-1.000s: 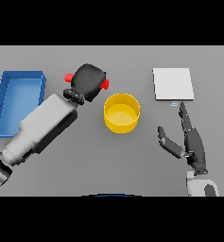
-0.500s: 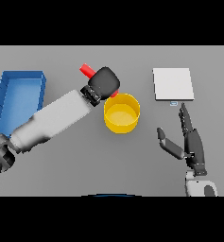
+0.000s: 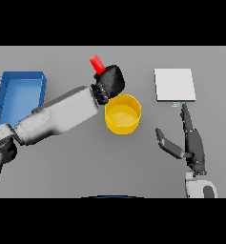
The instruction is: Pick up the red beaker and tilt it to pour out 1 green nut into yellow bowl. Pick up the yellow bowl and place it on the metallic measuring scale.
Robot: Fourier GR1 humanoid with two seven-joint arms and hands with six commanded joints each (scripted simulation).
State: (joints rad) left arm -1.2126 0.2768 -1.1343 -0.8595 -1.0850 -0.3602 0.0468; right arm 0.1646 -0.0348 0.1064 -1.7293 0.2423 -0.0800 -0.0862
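Left hand [image 3: 112,81] w/ 1 red beaker [image 3: 97,63], 1 yellow bowl [image 3: 123,114]

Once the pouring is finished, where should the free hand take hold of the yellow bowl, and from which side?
Probably the rim of the bowl on its right side: the bowl stands upright and open, and the open right hand waits on that side, while the left hand crowds its upper left.

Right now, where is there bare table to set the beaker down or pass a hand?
Bare table lies between the yellow bowl and the scale, and along the near edge below the bowl. It is crowded at the bowl's far left rim, where the left hand holds the red beaker. The blue tray fills the left side; the right hand rests below the scale.
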